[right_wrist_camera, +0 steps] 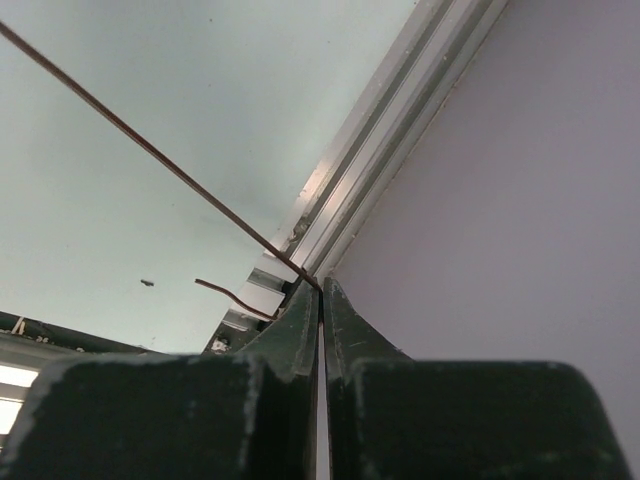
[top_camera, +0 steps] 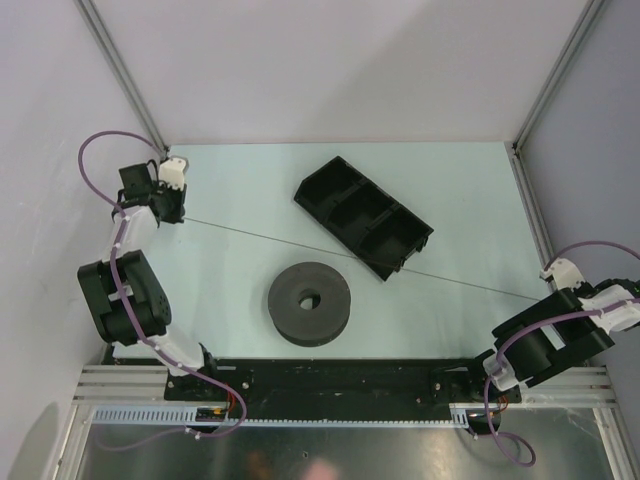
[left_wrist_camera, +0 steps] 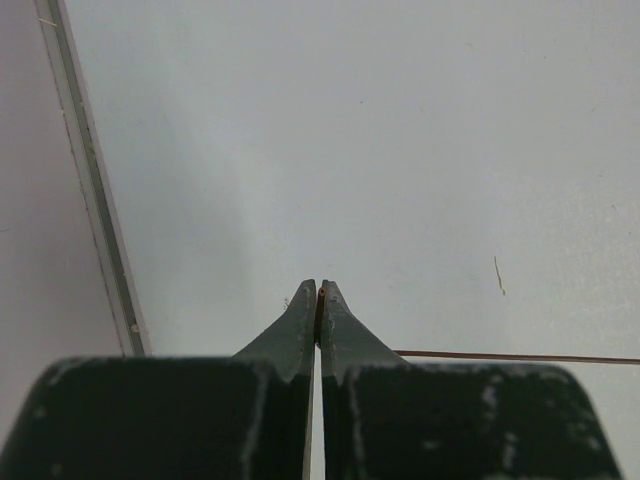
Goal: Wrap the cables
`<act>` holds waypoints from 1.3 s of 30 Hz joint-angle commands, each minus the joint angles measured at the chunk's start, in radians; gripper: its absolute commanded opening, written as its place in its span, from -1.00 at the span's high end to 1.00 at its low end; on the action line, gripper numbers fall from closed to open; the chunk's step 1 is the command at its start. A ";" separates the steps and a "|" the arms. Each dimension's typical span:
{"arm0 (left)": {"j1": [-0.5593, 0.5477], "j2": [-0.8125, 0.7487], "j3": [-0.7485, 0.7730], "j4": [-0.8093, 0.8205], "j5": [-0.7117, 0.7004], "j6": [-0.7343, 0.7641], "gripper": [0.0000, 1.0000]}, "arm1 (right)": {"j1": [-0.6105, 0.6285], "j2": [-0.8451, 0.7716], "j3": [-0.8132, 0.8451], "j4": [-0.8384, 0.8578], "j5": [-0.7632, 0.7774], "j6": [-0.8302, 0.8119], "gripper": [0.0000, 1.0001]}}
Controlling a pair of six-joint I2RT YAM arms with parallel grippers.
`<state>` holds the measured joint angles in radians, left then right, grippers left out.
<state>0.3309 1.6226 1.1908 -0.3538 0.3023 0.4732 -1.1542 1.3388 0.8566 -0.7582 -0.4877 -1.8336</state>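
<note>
inspection note, wrapping of the cables.

the cable (top_camera: 250,234) ran as one thin straight line across the table (top_camera: 230,180), from the left gripper (top_camera: 176,212) at the far left to the right gripper (top_camera: 548,292) at the near right edge. it showed no visible sag. each end was pinched: both pairs of jaws were pressed fully together, with the wire caught at the fingertips.

step in hand, as judged: the wire was held drawn out straight between the two arms, and no turn had been laid on the spool (top_camera: 335,305). the spool sat just on the near side of the line and apart from it. the next move would seem to call for bringing the wire down to the spool's groove and carrying one end round it while the other arm keeps light tension. too much pull could slip so thin a wire out of the tips.

the overhead view alone showed the whole span, the spool, and the black compartment tray (top_camera: 343,233), whose near corner the wire crossed. whether it touched the tray there or passed clear above could not be told.

the left wrist view showed the left gripper (left_wrist_camera: 318,290) closed tip to tip, the cable (left_wrist_camera: 520,357) leaving to the right, low over the table. the right wrist view showed the right gripper (right_wrist_camera: 320,285) closed likewise, the cable (right_wrist_camera: 150,150) running away up-left. it also showed a short bent tail (right_wrist_camera: 230,292) of wire beside the tips, which the overhead view did not resolve.
</note>
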 commanded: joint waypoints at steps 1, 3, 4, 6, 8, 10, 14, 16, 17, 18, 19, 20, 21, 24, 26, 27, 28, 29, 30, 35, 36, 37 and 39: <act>0.082 0.016 0.036 0.175 -0.176 0.095 1.00 | -0.014 0.007 0.027 0.206 0.123 0.000 1.00; 0.081 0.021 0.040 0.175 -0.183 0.104 1.00 | -0.010 0.016 0.027 0.224 0.130 0.006 1.00; 0.082 0.022 0.040 0.176 -0.186 0.113 1.00 | -0.013 0.023 0.027 0.238 0.132 0.005 1.00; 0.084 0.023 0.035 0.183 -0.192 0.129 1.00 | -0.022 0.037 0.027 0.260 0.141 -0.007 1.00; 0.086 0.023 0.028 0.192 -0.194 0.139 1.00 | -0.029 0.041 0.027 0.269 0.141 -0.015 1.00; 0.088 0.024 0.021 0.200 -0.198 0.145 1.00 | -0.028 0.039 0.027 0.265 0.137 -0.014 1.00; 0.082 0.008 0.000 0.204 -0.182 0.135 1.00 | 0.014 -0.014 0.027 0.175 0.121 0.020 1.00; 0.064 -0.018 -0.025 0.204 -0.171 0.126 1.00 | 0.058 -0.055 0.025 0.117 0.107 0.057 1.00; 0.057 -0.030 -0.034 0.204 -0.163 0.113 1.00 | 0.081 -0.080 0.022 0.097 0.102 0.076 1.00; 0.051 -0.039 -0.039 0.204 -0.156 0.094 1.00 | 0.104 -0.100 0.016 0.088 0.100 0.091 1.00; 0.049 -0.046 -0.039 0.204 -0.152 0.079 1.00 | 0.126 -0.114 0.010 0.088 0.101 0.102 1.00; 0.048 -0.047 -0.036 0.204 -0.155 0.074 1.00 | 0.138 -0.119 0.004 0.095 0.105 0.108 1.00; 0.051 -0.045 -0.029 0.204 -0.161 0.077 1.00 | 0.143 -0.117 0.001 0.113 0.111 0.112 1.00; 0.093 -0.012 0.020 0.205 -0.176 0.104 1.00 | 0.112 -0.071 -0.001 0.199 0.135 0.093 1.00; 0.134 0.013 0.056 0.204 -0.181 0.136 1.00 | 0.074 -0.032 0.002 0.238 0.144 0.052 1.00; 0.143 0.018 0.061 0.204 -0.179 0.155 1.00 | 0.060 -0.016 0.005 0.248 0.149 0.040 1.00; 0.148 0.017 0.059 0.203 -0.173 0.172 1.00 | 0.053 -0.005 0.006 0.251 0.153 0.035 1.00; 0.150 0.011 0.051 0.203 -0.161 0.178 1.00 | 0.050 -0.002 0.006 0.244 0.152 0.036 1.00; 0.147 -0.001 0.041 0.203 -0.146 0.173 1.00 | 0.055 -0.006 0.007 0.229 0.149 0.045 1.00; 0.074 -0.103 -0.003 0.171 -0.065 0.070 1.00 | 0.169 -0.093 0.007 0.056 0.130 0.126 1.00; 0.055 -0.129 -0.007 0.160 -0.041 0.033 1.00 | 0.198 -0.118 0.007 0.006 0.122 0.132 1.00; 0.034 -0.154 -0.007 0.150 -0.013 -0.004 1.00 | 0.226 -0.141 0.007 -0.047 0.116 0.134 1.00; -0.004 -0.203 0.003 0.135 0.052 -0.093 1.00 | 0.280 -0.175 0.007 -0.128 0.112 0.153 1.00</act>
<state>0.3779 1.5715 1.1706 -0.2924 0.2947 0.5041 -0.9524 1.2522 0.8310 -0.7677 -0.4168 -1.7168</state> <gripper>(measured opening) 0.010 0.019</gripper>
